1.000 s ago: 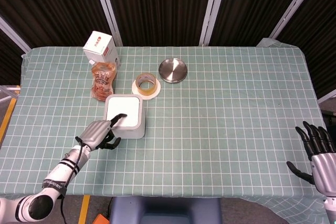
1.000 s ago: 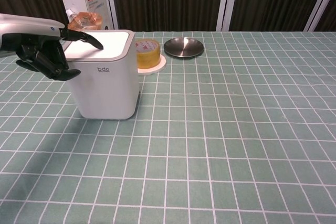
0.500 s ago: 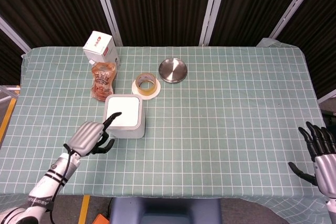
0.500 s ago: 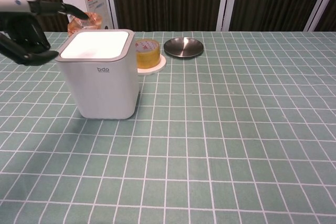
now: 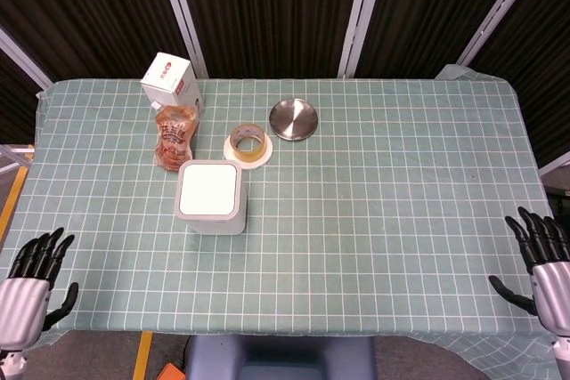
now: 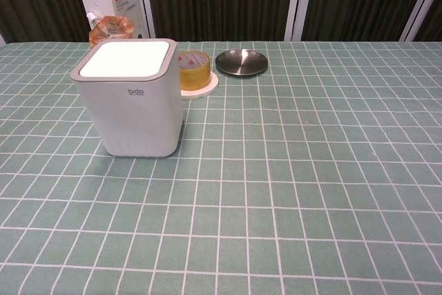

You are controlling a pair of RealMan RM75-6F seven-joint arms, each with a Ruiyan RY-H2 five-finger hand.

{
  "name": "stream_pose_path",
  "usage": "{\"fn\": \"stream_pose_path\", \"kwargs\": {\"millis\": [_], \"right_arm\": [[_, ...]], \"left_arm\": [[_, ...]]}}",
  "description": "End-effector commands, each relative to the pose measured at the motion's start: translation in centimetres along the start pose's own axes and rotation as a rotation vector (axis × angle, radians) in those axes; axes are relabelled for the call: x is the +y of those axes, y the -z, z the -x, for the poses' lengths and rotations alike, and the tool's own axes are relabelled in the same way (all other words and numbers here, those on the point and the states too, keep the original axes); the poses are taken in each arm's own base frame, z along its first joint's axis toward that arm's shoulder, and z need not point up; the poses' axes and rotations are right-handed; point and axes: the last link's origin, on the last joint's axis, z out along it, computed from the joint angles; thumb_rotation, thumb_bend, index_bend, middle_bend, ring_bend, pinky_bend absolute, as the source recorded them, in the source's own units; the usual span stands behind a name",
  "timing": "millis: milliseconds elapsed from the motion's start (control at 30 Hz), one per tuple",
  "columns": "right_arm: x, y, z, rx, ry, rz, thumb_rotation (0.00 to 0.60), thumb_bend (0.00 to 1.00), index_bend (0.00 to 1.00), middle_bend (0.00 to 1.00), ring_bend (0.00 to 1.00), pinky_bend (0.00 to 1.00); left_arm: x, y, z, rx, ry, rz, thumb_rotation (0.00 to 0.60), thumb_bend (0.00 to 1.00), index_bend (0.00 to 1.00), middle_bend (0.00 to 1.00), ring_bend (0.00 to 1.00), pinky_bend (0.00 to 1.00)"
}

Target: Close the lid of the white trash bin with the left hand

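Note:
The white trash bin (image 5: 212, 197) (image 6: 136, 98) stands left of the table's middle, and its flat lid lies level in the grey rim. My left hand (image 5: 28, 287) is off the table's near left corner, fingers spread and holding nothing, well away from the bin. Past the near right corner my right hand (image 5: 541, 260) is likewise spread and empty. Neither hand shows in the chest view.
Behind the bin lie an orange pouch (image 5: 174, 134) and a white carton (image 5: 171, 81). A roll of yellow tape on a white disc (image 5: 248, 144) and a round steel dish (image 5: 295, 119) sit further right. The green checked cloth (image 5: 401, 184) covers the table.
My left hand has left the bin's lid and drawn back down-left, off the table's near left corner, opening its fingers. The bin and my right hand have stayed put.

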Motion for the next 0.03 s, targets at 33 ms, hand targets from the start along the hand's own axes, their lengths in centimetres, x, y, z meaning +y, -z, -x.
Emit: {"fn": "stream_pose_path", "kwargs": {"millis": [33], "right_arm": [[-0.34, 0.11, 0.34, -0.014, 0.005, -0.012, 0.6, 0.27, 0.0, 0.0, 0.0, 0.0]], "left_arm": [[-0.87, 0.63, 0.92, -0.036, -0.009, 0.02, 0.6, 0.46, 0.02, 0.0, 0.0, 0.07]]}}
